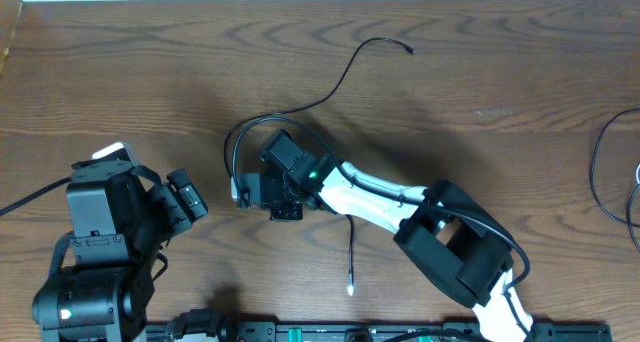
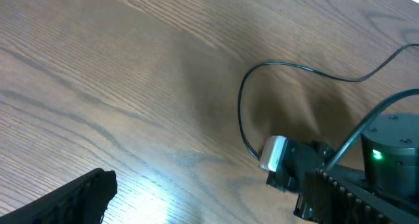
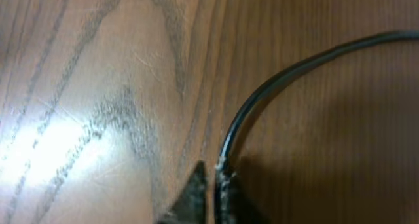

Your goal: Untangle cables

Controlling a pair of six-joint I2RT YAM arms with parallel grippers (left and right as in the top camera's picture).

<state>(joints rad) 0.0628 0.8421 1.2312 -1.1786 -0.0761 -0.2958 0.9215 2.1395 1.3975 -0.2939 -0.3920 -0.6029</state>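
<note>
A thin black cable loops over the table's middle, with its small plug end at the far side. My right gripper is shut on this cable near its bend. In the right wrist view the fingertips pinch the black cable, which curves up and to the right. A second thin strand runs from under the right arm toward the front and ends in a white tip. My left gripper is open and empty, left of the right gripper. The left wrist view shows the cable loop and the right gripper.
More cables lie at the table's right edge, a black one and a white one. The left arm's base stands at the front left. The right arm stretches from the front right to the middle.
</note>
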